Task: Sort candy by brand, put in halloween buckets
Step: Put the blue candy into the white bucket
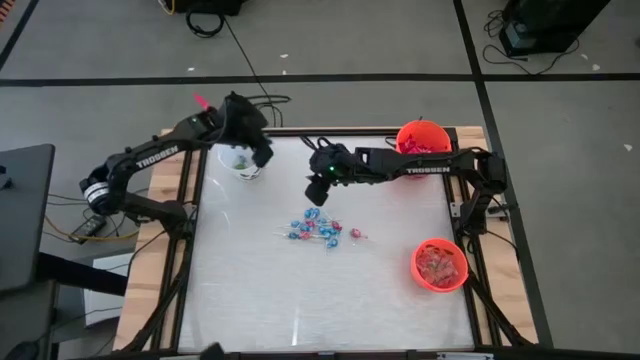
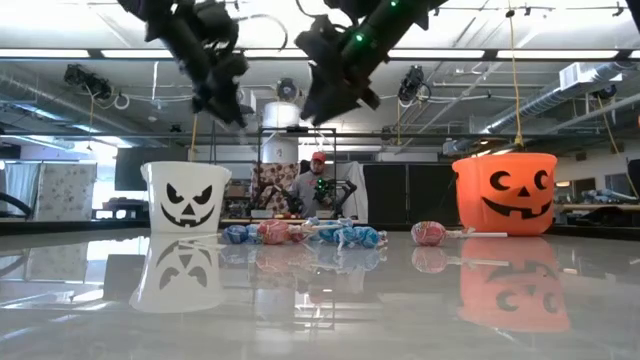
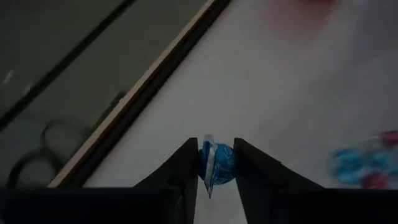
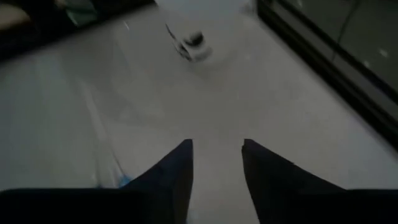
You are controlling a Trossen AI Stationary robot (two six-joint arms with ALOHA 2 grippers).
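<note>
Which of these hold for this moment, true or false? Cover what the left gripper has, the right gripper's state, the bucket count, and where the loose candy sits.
1. The left gripper grips a blue-wrapped candy. True.
2. The right gripper is shut on a candy. False: its fingers stand apart with nothing between them.
3. Three buckets stand on the table: a white bucket and two orange ones. True.
4. The loose candy pile lies inside the white bucket. False: it lies on the table near the middle, apart from every bucket.
5. The left gripper is above the white bucket in the high view. True.
</note>
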